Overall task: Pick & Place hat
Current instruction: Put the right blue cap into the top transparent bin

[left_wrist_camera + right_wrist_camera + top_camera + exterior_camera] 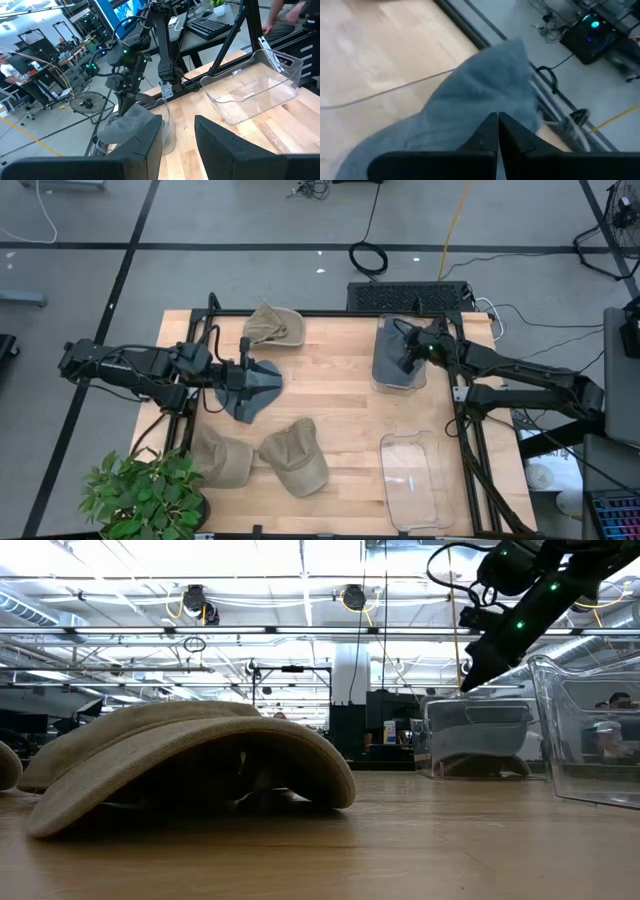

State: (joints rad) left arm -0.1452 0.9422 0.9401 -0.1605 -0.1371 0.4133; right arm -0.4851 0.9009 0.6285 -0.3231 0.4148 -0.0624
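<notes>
On a wooden table (pixel 340 395) over grey floor, the right gripper (pixel 408 361) pinches a grey hat (pixel 393 352) inside the far clear bin (pixel 377 383). The left gripper (pixel 243 377), fingers part open, hovers above a blue hat (pixel 262 388) at left. Three tan hats (pixel 297 458), a near bin (pixel 414 478) and a plant (pixel 140 495) share the table.

The middle of the desk (pixel 330 395) is bare wood, an open lane between hats at left and bins at right. Lower centre, two tan hats (pixel 295 457) block the way; an empty bin (pixel 415 480) fills the lower right.
</notes>
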